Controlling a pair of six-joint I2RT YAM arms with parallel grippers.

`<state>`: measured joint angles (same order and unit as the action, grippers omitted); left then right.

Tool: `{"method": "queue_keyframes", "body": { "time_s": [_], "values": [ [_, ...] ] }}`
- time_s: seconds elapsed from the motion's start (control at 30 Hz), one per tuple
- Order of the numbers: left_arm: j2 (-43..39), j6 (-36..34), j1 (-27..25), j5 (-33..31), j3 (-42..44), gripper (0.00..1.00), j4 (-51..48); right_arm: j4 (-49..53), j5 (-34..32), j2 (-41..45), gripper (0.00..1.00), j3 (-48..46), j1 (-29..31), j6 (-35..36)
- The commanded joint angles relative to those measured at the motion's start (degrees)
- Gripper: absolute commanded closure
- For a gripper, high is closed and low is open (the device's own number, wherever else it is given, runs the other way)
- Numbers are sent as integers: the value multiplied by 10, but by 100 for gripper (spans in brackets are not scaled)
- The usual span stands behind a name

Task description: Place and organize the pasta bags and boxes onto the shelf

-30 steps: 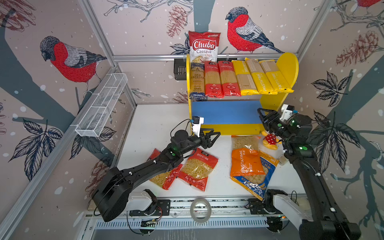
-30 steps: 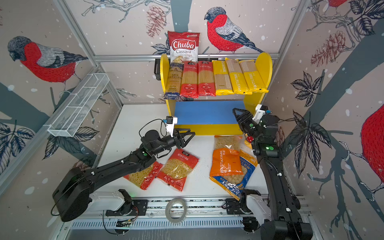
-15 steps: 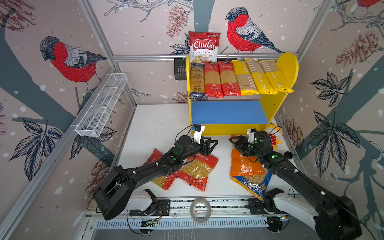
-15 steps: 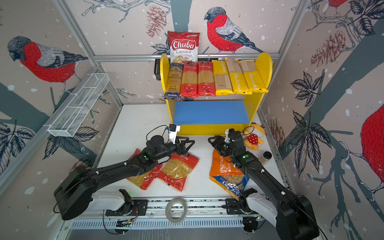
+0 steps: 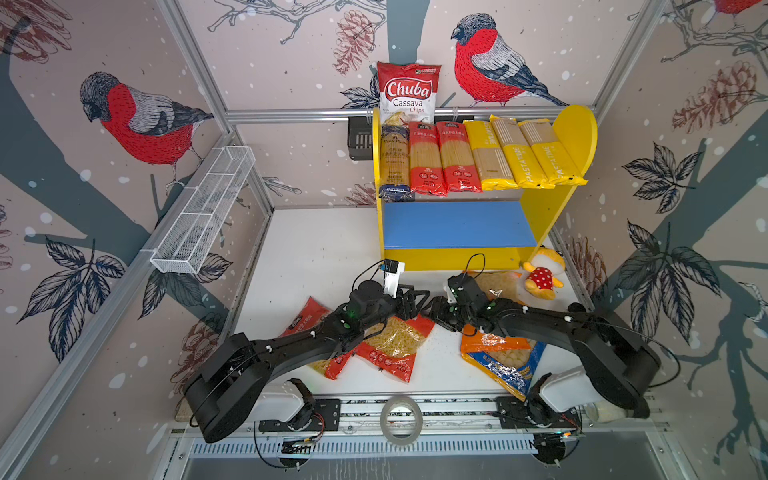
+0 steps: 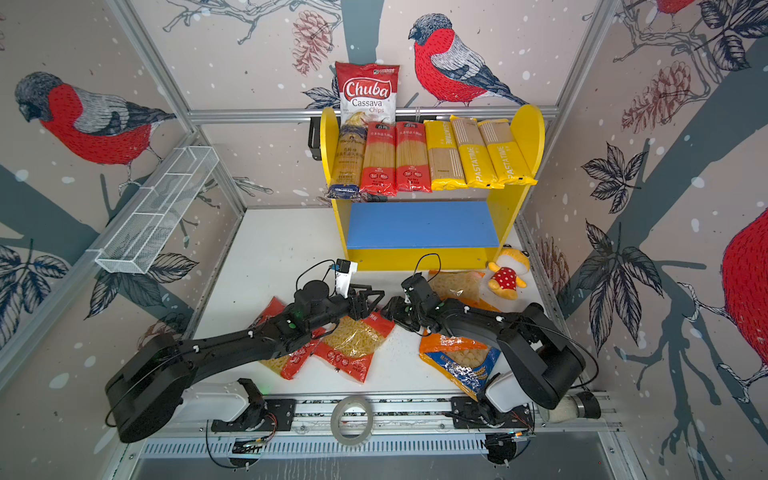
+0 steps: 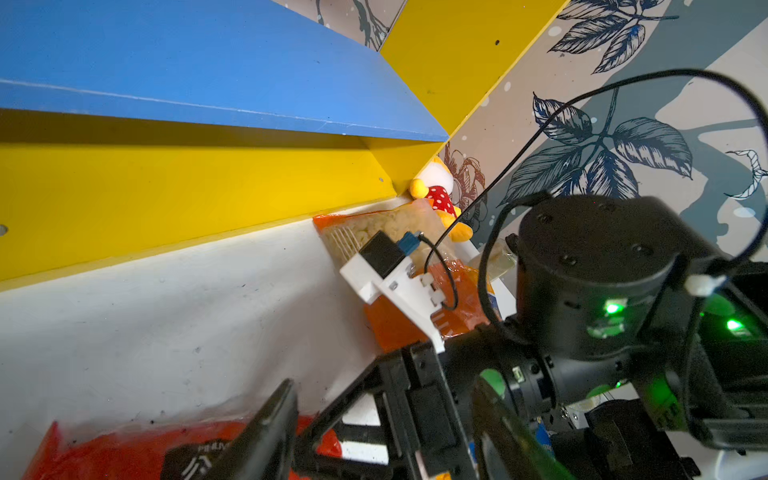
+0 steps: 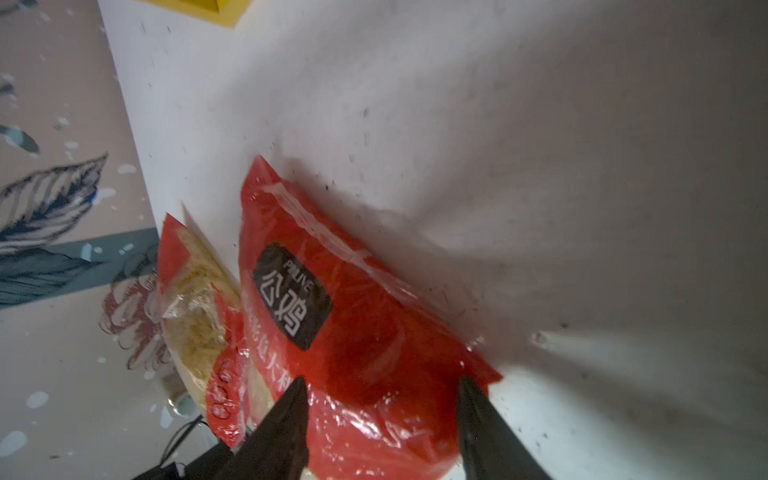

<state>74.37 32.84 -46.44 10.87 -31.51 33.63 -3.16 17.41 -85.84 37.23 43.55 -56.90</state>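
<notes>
On table (image 5: 324,249) before shelf (image 5: 457,257): red pasta bag (image 8: 365,332) straddled by right gripper (image 8: 380,382), released; left gripper (image 5: 417,299) released, just beside.

— What's sitting on the bench (image 5: 324,249)?
— The shelf (image 5: 575,137) at the back, a plush toy (image 5: 542,278) just beside it. Nearer the front, two red pasta bags (image 5: 395,345) side by side, and a blue-yellow bag (image 5: 511,374) under an orange bag (image 5: 492,344).
— And the shelf's upper board?
— Six spaghetti packs (image 5: 457,158), side by side.
</notes>
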Motion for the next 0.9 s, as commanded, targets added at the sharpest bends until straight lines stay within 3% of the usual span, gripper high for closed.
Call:
{"method": "queue_keyframes", "body": {
  "time_s": [0.0,0.3,0.43,0.7,0.87],
  "values": [
    [-13,-7,-1,-19,3,35,-9,-1,21,-24,44,6,16,29],
    [-11,-9,-1,-21,-4,35,-8,-3,15,-47,80,28,21,44],
    [-16,-12,-1,-24,-3,35,-15,23,-14,-42,87,54,20,64],
    [-18,-10,-1,-26,5,35,-13,86,-84,-33,90,108,17,120],
    [-17,-11,-1,-26,5,35,-16,91,-87,-33,85,107,8,123]
  ]
}}
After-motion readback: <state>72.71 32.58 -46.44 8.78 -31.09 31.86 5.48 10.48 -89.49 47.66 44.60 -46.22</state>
